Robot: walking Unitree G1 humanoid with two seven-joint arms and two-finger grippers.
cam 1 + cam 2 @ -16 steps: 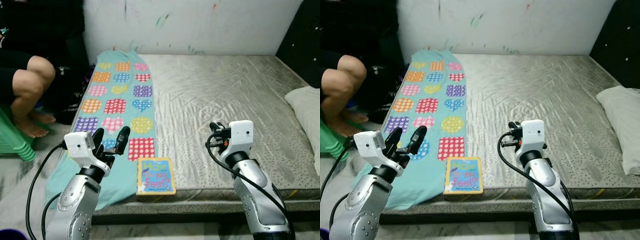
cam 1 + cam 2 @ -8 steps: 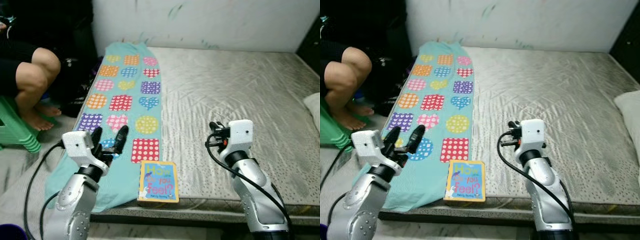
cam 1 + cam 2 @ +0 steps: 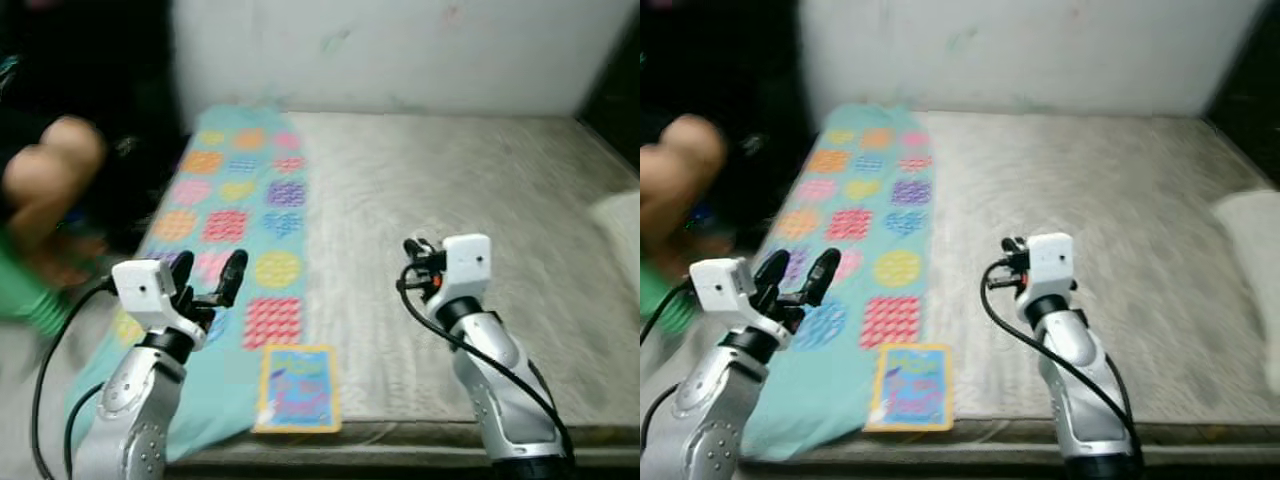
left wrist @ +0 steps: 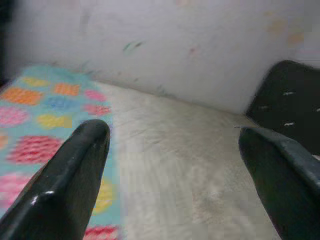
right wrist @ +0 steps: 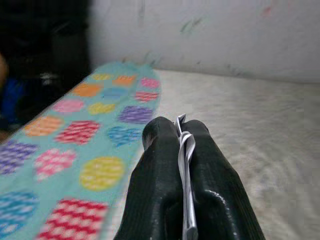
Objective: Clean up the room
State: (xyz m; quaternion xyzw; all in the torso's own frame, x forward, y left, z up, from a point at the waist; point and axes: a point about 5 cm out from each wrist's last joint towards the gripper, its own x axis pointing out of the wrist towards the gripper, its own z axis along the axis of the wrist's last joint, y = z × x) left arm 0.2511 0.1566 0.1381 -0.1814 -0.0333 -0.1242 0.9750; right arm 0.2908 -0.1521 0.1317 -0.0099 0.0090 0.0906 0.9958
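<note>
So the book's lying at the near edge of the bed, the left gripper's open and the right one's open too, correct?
Not quite. The right gripper is shut: the right wrist view shows its two black fingers pressed together. The rest holds: the book lies at the near edge of the bed, and the left gripper is open, its fingers spread apart.

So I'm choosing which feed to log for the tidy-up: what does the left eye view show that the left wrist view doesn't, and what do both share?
Left eye view alone: the picture book at the mattress's near edge, a seated person's knee, and the right gripper. Left wrist view alone: a close look between the left gripper fingers, spread wide, and a dark headboard. Both share the heart-patterned blanket, the grey mattress and the white wall.
</note>
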